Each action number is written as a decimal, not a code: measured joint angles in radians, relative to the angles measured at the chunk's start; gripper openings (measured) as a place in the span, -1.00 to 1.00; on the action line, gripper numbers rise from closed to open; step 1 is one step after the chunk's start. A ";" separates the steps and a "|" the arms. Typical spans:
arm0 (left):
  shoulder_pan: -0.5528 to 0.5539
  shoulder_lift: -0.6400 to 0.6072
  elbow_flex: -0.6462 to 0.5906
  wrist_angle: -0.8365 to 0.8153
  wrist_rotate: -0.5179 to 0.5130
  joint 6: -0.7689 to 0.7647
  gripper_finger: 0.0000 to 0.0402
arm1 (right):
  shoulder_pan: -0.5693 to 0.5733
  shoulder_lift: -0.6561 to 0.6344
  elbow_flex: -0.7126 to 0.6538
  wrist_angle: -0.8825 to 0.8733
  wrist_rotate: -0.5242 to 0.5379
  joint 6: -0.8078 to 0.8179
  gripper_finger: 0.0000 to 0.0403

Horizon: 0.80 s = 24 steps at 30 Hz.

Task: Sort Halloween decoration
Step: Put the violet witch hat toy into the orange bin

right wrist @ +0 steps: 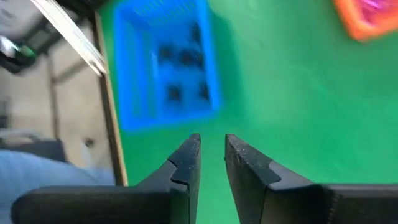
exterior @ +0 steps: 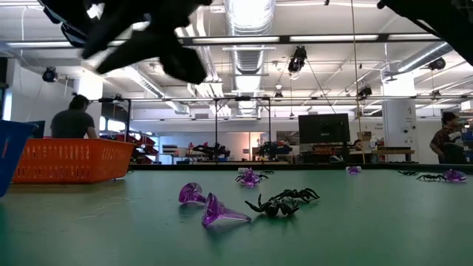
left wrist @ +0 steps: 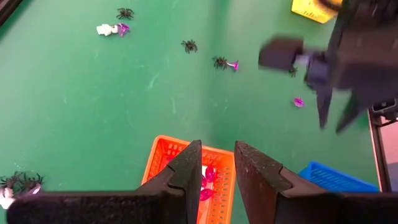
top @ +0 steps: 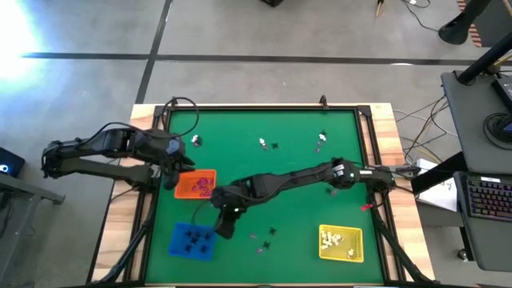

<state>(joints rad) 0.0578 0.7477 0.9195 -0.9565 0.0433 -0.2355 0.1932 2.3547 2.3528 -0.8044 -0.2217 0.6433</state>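
The right gripper (right wrist: 211,155) hung with its jaws a narrow gap apart and nothing between them, over bare green mat just beside the blue tray (right wrist: 165,62). Seen from above, that gripper (top: 224,228) sat at the end of the right arm, which reached across the table to the blue tray's (top: 192,241) upper right corner. The blue tray held several black trinkets (top: 190,238).

The left gripper (left wrist: 217,162) also had its jaws slightly parted and empty, poised over the near edge of the orange tray (left wrist: 166,155). From above it (top: 178,172) stood at the orange tray's (top: 186,192) left side. Inside the orange tray lay pinkish-purple trinkets (top: 203,186).

The yellow tray (top: 342,244) sat near the table's lower right and held pale trinkets (top: 334,238).

The rest of the Halloween decoration was scattered loose on the green mat (top: 264,172): a white piece and a black one (top: 268,145) together near the upper middle, another small cluster (top: 320,141) to their right, white and black pieces together near the upper left, and a few purple and black pieces (top: 264,237) between the blue and yellow trays. At table height, two purple goblet-shaped pieces (exterior: 211,205) lay on their sides next to a black spider (exterior: 284,202).
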 joint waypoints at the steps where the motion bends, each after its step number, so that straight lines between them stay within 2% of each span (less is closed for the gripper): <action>1: 0.000 0.006 0.000 0.003 0.000 -0.008 -0.61 | -0.001 -0.014 0.000 -0.049 0.011 -0.015 -0.68; 6: 0.000 0.051 0.000 0.025 0.000 -0.040 -0.61 | -0.001 -0.080 0.000 -0.295 0.125 -0.082 -0.68; 13: 0.001 0.150 0.000 0.041 -0.023 -0.024 -0.61 | -0.002 -0.180 0.000 -0.591 0.368 -0.092 -0.68; 18: 0.003 0.205 0.000 0.040 -0.112 -0.021 -0.61 | -0.004 -0.270 0.000 -0.706 0.552 -0.129 -0.68; 21: 0.019 0.220 0.000 0.040 -0.162 -0.034 -0.60 | -0.009 -0.327 0.000 -0.755 0.619 -0.135 -0.69; 24: 0.058 0.234 0.000 0.040 -0.166 -0.044 -0.52 | -0.011 -0.390 -0.005 -0.765 0.677 -0.138 -0.67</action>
<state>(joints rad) 0.1162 0.9816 0.9195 -0.9166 -0.1226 -0.2794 0.1822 1.9645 2.3478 -1.5692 0.4548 0.5055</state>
